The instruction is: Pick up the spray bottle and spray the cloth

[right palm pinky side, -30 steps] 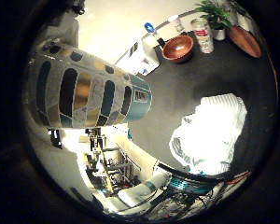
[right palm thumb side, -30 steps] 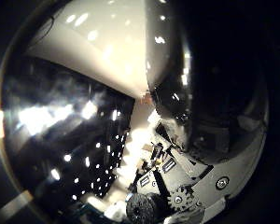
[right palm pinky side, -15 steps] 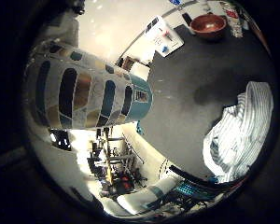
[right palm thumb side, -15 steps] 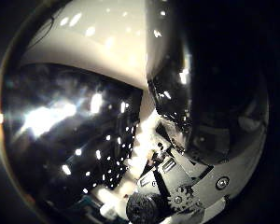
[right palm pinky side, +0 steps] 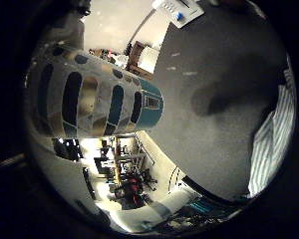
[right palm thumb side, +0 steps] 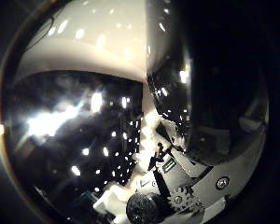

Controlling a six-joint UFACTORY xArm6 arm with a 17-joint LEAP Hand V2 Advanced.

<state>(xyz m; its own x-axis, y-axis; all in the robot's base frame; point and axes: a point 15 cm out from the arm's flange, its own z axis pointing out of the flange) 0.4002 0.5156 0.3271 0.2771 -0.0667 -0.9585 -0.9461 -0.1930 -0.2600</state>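
Note:
The spray bottle [right palm pinky side: 90, 98], with a teal band and dark and tan panels on a pale body, fills much of the little finger side palm view, close against the palm and lifted above the table. The white striped cloth [right palm pinky side: 274, 134] lies on the dark grey table [right palm pinky side: 209, 70], away from the bottle. In the thumb side palm view a dark glossy part of the bottle [right palm thumb side: 210, 84] sits right at the palm, beside my hand's [right palm thumb side: 182, 187] black, white and geared parts. My hand is shut on the bottle.
A white and blue box [right palm pinky side: 179, 10] lies at the table's far edge. Shelves and room clutter [right palm pinky side: 125, 174] show beyond the table's side. The thumb side palm view shows the bottle's pale body with spots of light [right palm thumb side: 75, 121].
The camera has swung with the hand: the cloth has slid to the view's edge, and the brown bowl, can and plant have left the view. The bottle stays fixed against the palm.

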